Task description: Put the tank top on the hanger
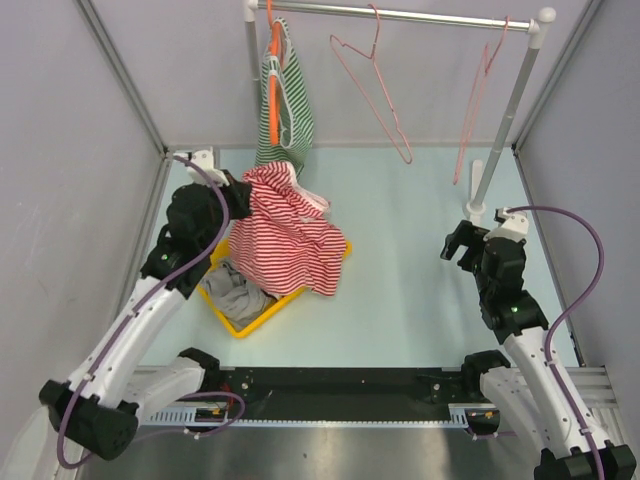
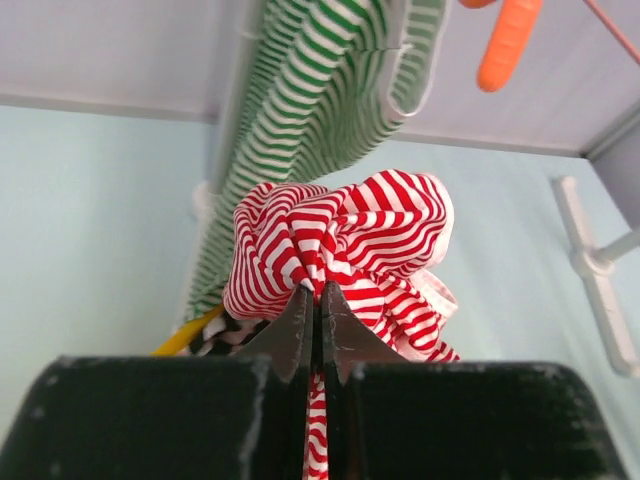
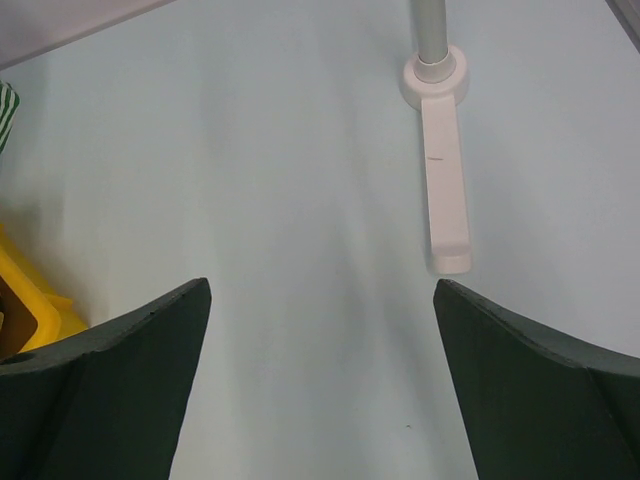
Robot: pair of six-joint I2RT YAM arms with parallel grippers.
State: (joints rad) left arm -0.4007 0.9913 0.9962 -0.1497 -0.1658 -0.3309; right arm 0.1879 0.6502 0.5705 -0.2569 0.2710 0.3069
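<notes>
The red-and-white striped tank top hangs bunched from my left gripper, its lower part draped over the yellow tray. In the left wrist view the left gripper is shut on a fold of the tank top, and cloth runs down between the jaws. A thin pink wire hanger hangs from the middle of the rail, and a second pink hanger hangs at its right end. My right gripper is open and empty over the table, near the rack's right post; its jaws stand wide apart.
A green-and-white striped top hangs on a thick orange hanger at the rail's left end, just behind the tank top. The tray also holds a grey garment. The rack's white foot lies on the table ahead of my right gripper.
</notes>
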